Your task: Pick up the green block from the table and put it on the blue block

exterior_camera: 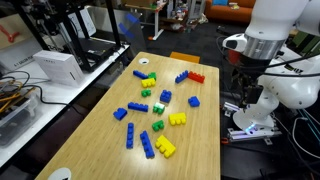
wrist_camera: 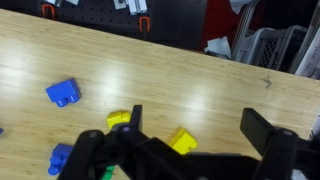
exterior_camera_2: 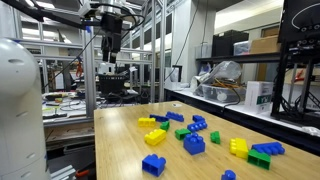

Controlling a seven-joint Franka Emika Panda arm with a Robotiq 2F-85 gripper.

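As I look down through the wrist camera, the black end effector [wrist_camera: 193,118] fills the lower edge of the picture, its two fingers spread wide with nothing held between them, hanging clear above the pale wooden desk [wrist_camera: 200,70]. Below it, a yellow plastic brick [wrist_camera: 182,140] lies on the wood, partly hidden by the fingers. In an exterior view, the small bright green plastic building brick [exterior_camera: 146,92] sits flat on the desk within a loose scatter of coloured bricks, and nothing touches it. The short chunky blue plastic building brick [exterior_camera: 165,97] rests near it, on the side toward the robot, with bare wood showing between the two. Just beyond the green brick lies a green-and-yellow joined pair of bricks [exterior_camera: 148,80], and farther toward the robot's side lies a blue-and-red joined pair of bricks [exterior_camera: 188,76]. Two long thin blue plastic bars [exterior_camera: 147,145] lie at the near end of the scatter. The white robot arm [exterior_camera: 265,40] stands off the desk's edge.
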